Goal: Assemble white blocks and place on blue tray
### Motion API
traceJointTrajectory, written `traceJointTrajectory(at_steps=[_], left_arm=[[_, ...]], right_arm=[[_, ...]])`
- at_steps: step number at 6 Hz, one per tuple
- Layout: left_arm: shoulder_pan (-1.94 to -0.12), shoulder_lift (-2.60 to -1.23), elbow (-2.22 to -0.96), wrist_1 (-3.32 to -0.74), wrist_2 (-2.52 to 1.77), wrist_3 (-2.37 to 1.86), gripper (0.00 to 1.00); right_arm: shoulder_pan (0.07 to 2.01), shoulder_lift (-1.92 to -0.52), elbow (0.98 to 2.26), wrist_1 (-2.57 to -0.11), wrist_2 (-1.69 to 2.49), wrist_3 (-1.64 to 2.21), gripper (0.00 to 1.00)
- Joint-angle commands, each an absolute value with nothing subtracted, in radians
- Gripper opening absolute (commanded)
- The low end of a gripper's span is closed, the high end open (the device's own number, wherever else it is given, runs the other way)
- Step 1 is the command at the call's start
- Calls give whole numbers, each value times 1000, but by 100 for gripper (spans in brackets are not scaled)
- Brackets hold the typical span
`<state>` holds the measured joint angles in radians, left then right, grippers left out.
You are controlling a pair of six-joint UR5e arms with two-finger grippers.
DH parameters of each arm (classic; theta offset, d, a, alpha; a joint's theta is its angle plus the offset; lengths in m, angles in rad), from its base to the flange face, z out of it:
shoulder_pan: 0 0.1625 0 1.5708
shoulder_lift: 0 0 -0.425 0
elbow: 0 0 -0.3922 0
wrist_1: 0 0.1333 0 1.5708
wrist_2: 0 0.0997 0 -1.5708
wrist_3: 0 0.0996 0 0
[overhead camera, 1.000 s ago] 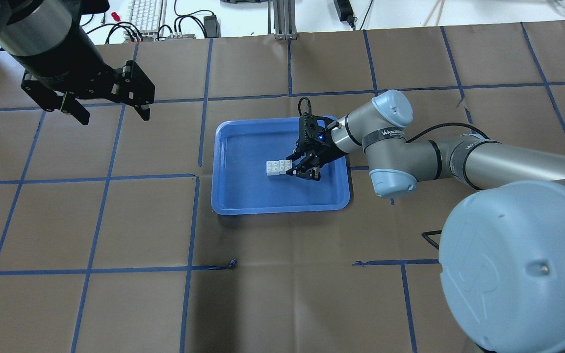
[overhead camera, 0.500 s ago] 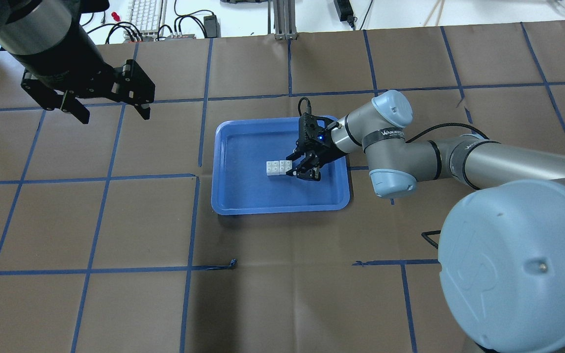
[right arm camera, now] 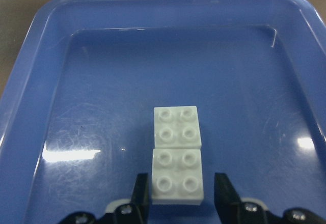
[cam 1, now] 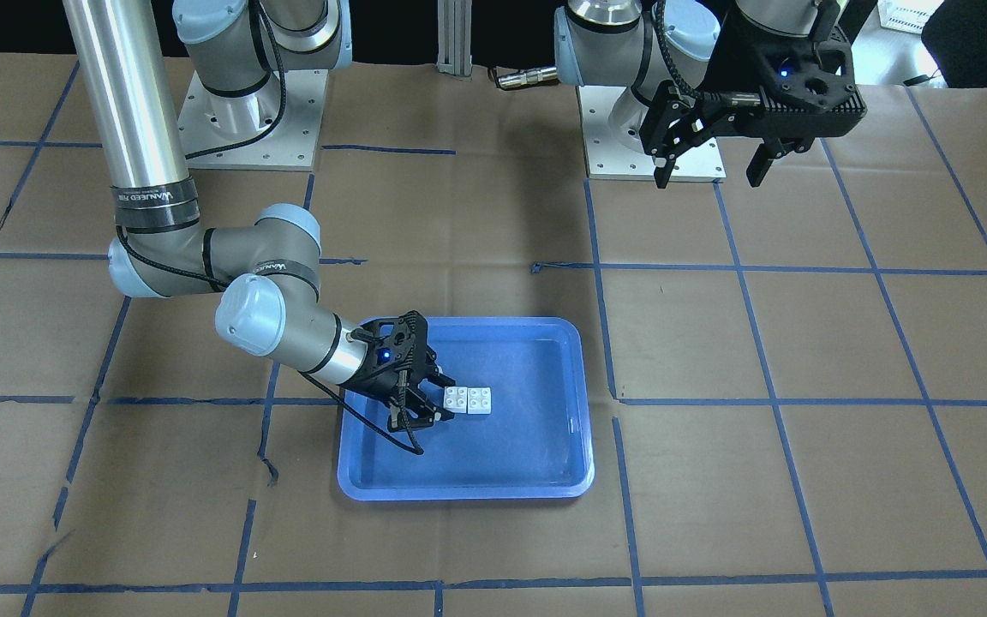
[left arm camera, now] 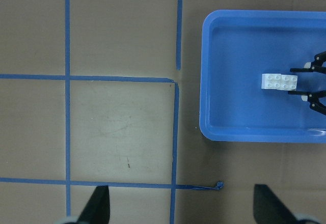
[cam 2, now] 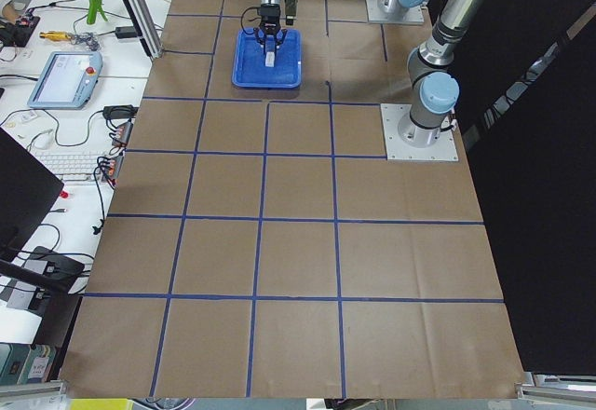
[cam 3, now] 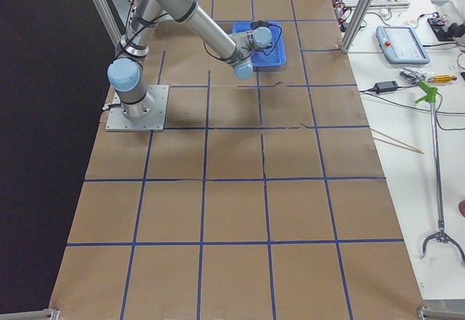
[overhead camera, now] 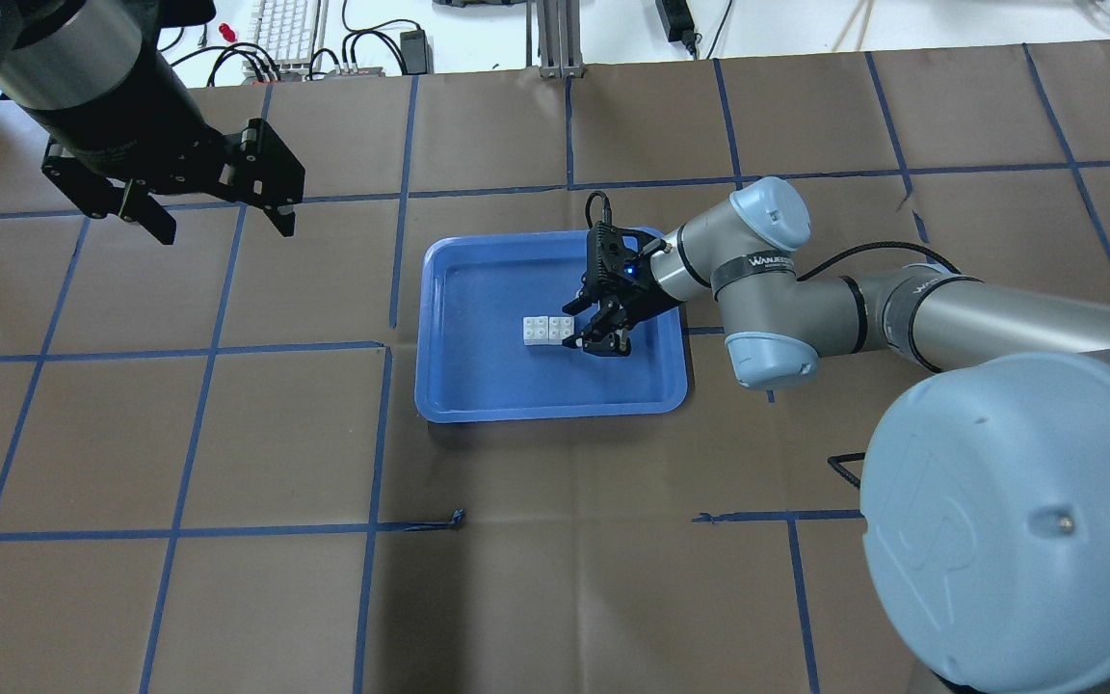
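White blocks (overhead camera: pixel 547 330) abutting in blue tray (overhead camera: pixel 497 381), right end effector (overhead camera: pixel 574 330) spread astride one, left end effector (overhead camera: pixel 225 229) spread, well apart.

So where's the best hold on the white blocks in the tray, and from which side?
Grip the white blocks by the end brick's two flat side walls, coming from the end nearest the right hand. Studs face up, the sides are plain and parallel, and that hand's open fingers straddle it.
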<state>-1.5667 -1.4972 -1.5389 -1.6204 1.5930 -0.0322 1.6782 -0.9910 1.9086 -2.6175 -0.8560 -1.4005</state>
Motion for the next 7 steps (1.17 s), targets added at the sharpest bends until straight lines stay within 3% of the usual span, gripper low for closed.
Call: traceJointTrajectory(at_steps=[1, 5, 6, 7], left_arm=[[-1569, -1497, -1540, -1618, 1592, -32, 99], [-1569, -1497, -1531, -1623, 1594, -32, 99], [-1571, -1496, -1529, -1629, 1594, -32, 99], [-1572, -1496, -1529, -1629, 1594, -32, 99]], right_arm=[[1678, -989, 1905, -2619, -856, -1401, 53], [1678, -989, 1893, -2620, -856, -1402, 56], [1678, -992, 1891, -2617, -857, -1398, 65], [1677, -1005, 1882, -2618, -857, -1317, 89]])
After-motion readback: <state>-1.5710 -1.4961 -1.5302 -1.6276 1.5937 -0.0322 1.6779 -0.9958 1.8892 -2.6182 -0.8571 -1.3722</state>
